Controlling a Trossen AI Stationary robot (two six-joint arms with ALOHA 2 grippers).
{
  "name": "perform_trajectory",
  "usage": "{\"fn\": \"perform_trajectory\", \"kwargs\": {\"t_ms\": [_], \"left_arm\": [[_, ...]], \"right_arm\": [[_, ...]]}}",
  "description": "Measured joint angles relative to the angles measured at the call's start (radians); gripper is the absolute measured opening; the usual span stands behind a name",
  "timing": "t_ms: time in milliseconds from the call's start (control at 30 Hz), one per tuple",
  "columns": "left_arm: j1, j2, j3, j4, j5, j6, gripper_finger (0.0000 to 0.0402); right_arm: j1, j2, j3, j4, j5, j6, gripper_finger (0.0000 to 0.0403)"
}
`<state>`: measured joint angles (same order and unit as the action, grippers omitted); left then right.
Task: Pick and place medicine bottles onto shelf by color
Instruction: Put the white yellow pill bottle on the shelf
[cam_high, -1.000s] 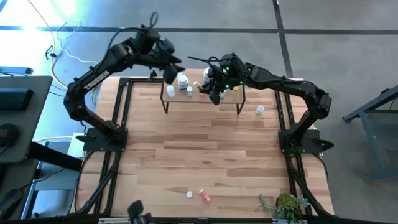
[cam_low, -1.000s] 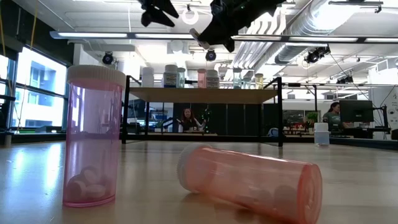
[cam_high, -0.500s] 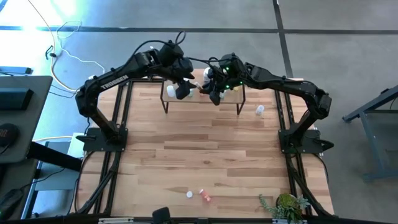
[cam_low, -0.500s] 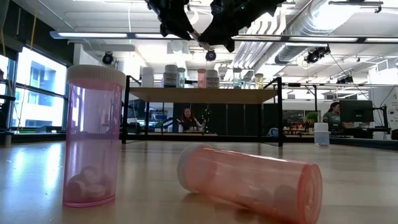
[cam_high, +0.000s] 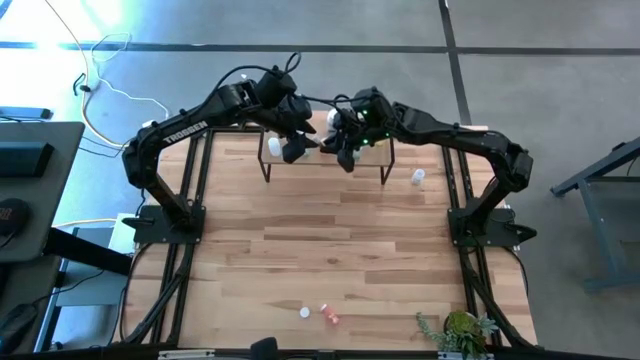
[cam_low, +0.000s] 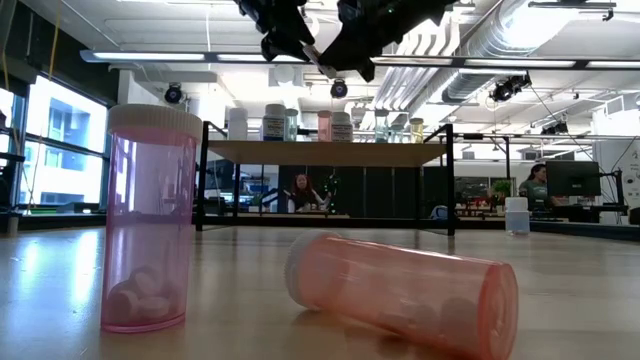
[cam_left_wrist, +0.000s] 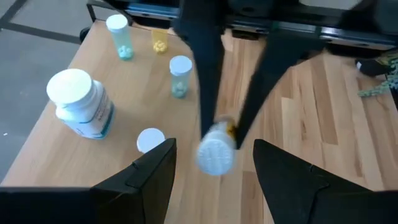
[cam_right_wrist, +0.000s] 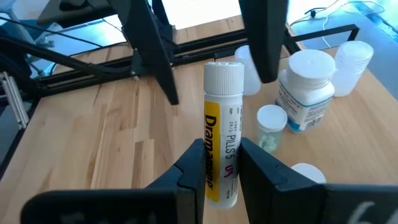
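1. Sitting nearest the low camera: a pink bottle (cam_low: 152, 217) upright, another pink bottle on its side (cam_low: 402, 292) next to it, both on the tabletop (cam_high: 330, 250), well apart from the shelf (cam_high: 325, 152).
2. Right gripper (cam_right_wrist: 222, 167) above the shelf, jaws clamped on a yellow-labelled tube (cam_right_wrist: 222, 145), white cap pointing at the left arm.
3. Left gripper (cam_left_wrist: 212, 163) facing it, jaws parted, empty, either side of the tube's cap.
4. White, green and yellowish bottles stand on the shelf; one clear vial (cam_high: 418, 177) is on the table beside it.
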<state>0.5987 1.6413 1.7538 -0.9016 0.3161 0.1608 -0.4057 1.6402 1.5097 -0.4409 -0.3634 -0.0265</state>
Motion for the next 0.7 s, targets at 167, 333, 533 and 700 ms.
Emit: {"fn": "perform_trajectory", "kwargs": {"t_ms": [167,333,533,700], "left_arm": [[0.001,0.000,0.000,0.000,0.037,0.000,0.0200],[0.000,0.000,0.000,-0.005,0.059,0.000,0.0173],[0.001,0.000,0.000,-0.039,0.059,0.012,0.0140],[0.001,0.000,0.000,-0.037,0.059,0.018,0.0120]], "right_arm": [[0.015,0.000,0.000,0.014,-0.002,0.000,0.0057],[0.016,0.000,0.000,0.021,-0.002,0.000,0.0057],[0.015,0.000,0.000,0.021,-0.001,0.002,0.0057],[0.015,0.000,0.000,0.021,0.000,0.003,0.0057]]}}
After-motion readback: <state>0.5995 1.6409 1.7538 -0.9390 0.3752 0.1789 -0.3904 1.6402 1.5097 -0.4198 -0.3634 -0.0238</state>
